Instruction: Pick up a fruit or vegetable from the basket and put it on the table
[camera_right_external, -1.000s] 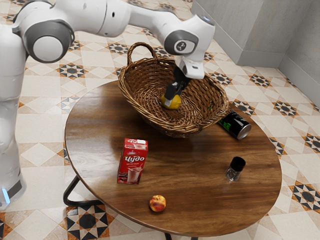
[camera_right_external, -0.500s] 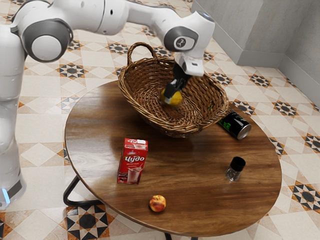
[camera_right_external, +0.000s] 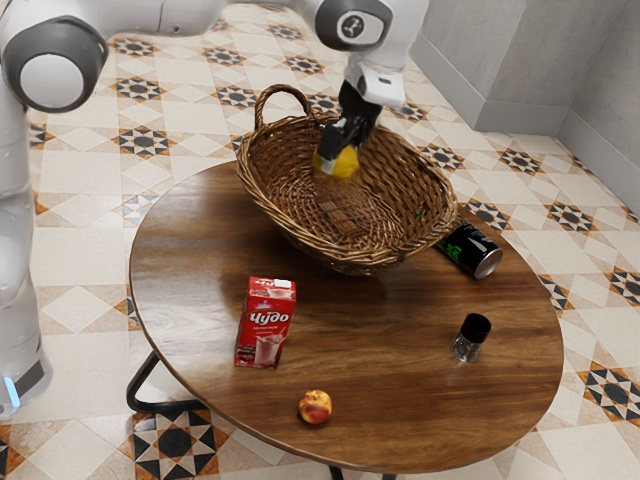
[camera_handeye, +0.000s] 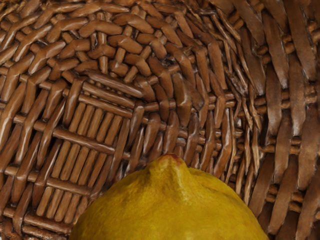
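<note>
Fingers (camera_right_external: 336, 141) of the gripper (camera_right_external: 335, 159) are closed on the yellow lemon (camera_right_external: 345, 166), held clear of the floor of the basket (camera_right_external: 405, 190). Beside the basket lies the black can (camera_right_external: 468, 250); the red carton (camera_right_external: 265, 322), shaker (camera_right_external: 470, 338) and peach (camera_right_external: 315, 407) are farther off on the table (camera_right_external: 390, 400)

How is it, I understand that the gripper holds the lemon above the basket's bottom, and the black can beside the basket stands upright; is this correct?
Not entirely: in the exterior view, the black can lies on its side beside the basket. The gripper does hold the lemon above the basket's bottom.
</note>
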